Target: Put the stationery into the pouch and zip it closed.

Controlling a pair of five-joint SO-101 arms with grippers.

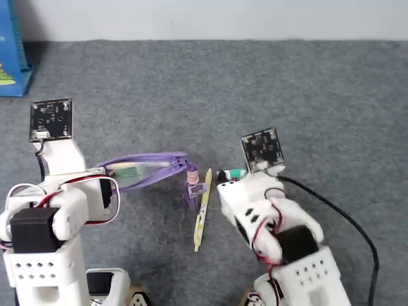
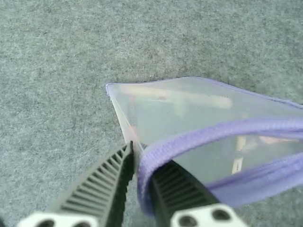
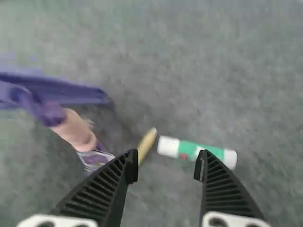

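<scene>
The left gripper is clamped on one end of the pouch, probably to lift and steady it so that its mouth faces the loose stationery. The pouch is translucent with purple zip edging, and pale items show inside. Just beyond the pouch's far end a yellow pencil lies on the grey desk, with a green-and-white glue stick slightly past it. The right gripper hangs over the glue stick, jaws apart, seemingly ready to grasp it.
</scene>
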